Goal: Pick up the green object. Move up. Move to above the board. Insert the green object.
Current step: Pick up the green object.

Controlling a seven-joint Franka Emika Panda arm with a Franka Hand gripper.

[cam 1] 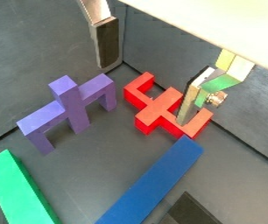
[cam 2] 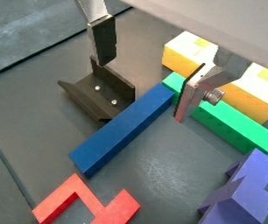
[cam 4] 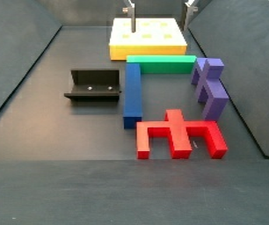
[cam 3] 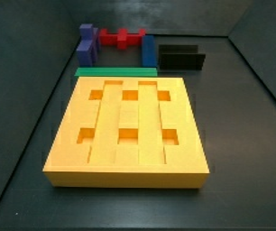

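— Judging by these views, which step is it?

— The first one, the pickup. The bar (cam 4: 163, 63) lies flat on the floor, crosswise, flush against the short edge of the board (cam 4: 149, 37). The board fills one end of the floor. None of its holes holds anything in a side view (cam 3: 126, 162).

— And the tool?

— Released and empty. In both wrist views the tool (cam 1: 157, 66) has its two silver fingers (cam 2: 103, 39) well apart, with only floor and loose pieces showing between them. In a side view it hangs high over the loose pieces. I can't tell whether it is directly over the bar.

— What does the next move call for?

— I'd centre the tool over the bar's middle, with the jaws across its narrow width, then go straight down and close.

— Any crowding?

— Yes. One long side touches the board, and a blue bar (cam 4: 132, 88) meets its end at a right angle. One finger must slip in on the board side, so I'd aim for mid-length, away from that corner.
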